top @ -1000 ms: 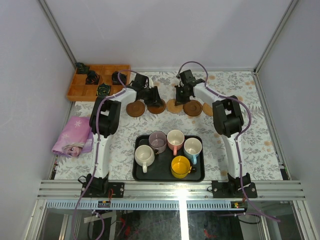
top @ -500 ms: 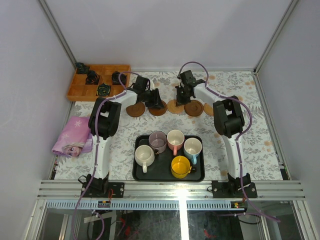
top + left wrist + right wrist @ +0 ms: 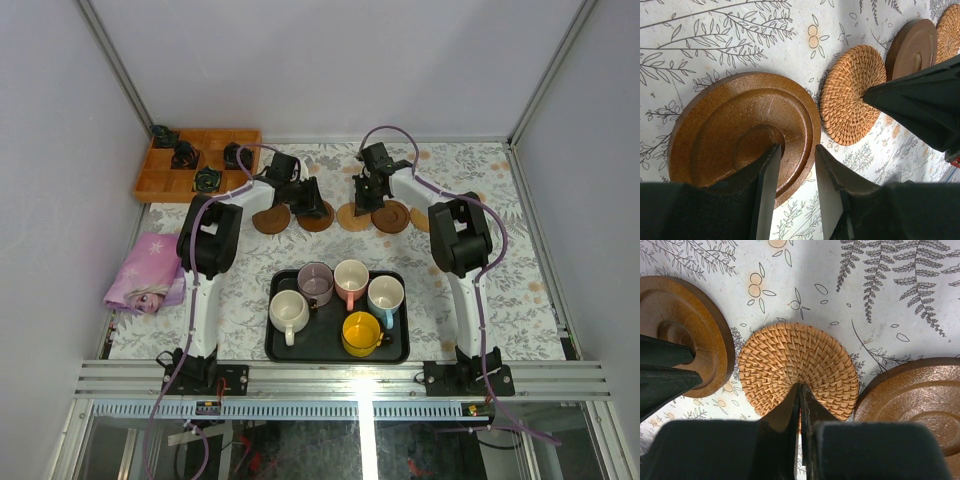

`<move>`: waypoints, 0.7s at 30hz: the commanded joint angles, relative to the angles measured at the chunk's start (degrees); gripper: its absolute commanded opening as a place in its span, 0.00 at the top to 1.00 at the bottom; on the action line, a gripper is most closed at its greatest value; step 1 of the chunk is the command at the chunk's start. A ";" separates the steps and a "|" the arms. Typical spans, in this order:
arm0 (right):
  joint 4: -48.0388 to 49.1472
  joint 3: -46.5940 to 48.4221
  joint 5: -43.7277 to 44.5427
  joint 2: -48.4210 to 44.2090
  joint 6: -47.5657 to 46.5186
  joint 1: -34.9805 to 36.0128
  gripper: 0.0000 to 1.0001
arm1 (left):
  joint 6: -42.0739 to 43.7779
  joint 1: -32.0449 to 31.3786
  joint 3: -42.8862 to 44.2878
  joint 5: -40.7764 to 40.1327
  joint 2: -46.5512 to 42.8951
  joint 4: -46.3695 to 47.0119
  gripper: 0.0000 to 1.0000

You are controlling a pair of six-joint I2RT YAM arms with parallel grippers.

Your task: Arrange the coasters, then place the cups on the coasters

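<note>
Several coasters lie in a row at the back: brown (image 3: 268, 221), brown (image 3: 318, 216), woven tan (image 3: 350, 216), brown (image 3: 390, 217), woven tan. My left gripper (image 3: 306, 197) (image 3: 797, 150) is open and straddles the rim of a brown coaster (image 3: 740, 140), one finger over the disc, one outside it. My right gripper (image 3: 368, 196) (image 3: 800, 386) is shut, its tip on the middle, woven coaster (image 3: 800, 357). The cups stand on the black tray (image 3: 330, 347): cream-white (image 3: 289, 310), mauve (image 3: 315, 282), pink (image 3: 351, 280), light blue (image 3: 385, 296), yellow (image 3: 361, 332).
A wooden compartment box (image 3: 160, 184) holding black items sits at the back left. A pink printed cloth (image 3: 148, 272) lies at the left edge. Brown coasters (image 3: 685, 335) (image 3: 920, 400) flank the middle, woven one closely, and the two grippers work close together.
Both grippers have shifted slightly to the right, and the brown and woven coasters under them have slid a little the same way. The cups have not moved.
</note>
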 commanded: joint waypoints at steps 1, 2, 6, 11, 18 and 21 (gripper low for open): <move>-0.77 0.93 1.00 -3.80 -0.93 0.77 1.00 | 0.15 -1.91 -3.67 -2.14 2.15 -8.88 0.65; -0.80 1.53 1.08 -3.87 -1.02 0.78 1.00 | 0.21 -1.92 -3.54 -2.18 1.67 -8.83 0.65; -0.66 4.53 2.14 -5.17 -1.18 0.79 1.00 | -0.07 -1.87 -1.14 -2.02 -0.66 -9.36 0.64; 0.34 5.83 4.21 -8.11 -1.50 0.77 1.00 | -0.06 -1.84 4.20 -2.01 -3.36 -10.98 0.61; 1.14 2.89 9.29 -13.17 -1.58 0.66 0.99 | -0.76 -1.39 3.58 -3.82 -7.67 -10.17 0.59; 1.00 0.18 11.84 -15.45 -1.55 0.62 0.99 | -2.03 -0.47 0.87 -4.63 -9.83 -7.80 0.57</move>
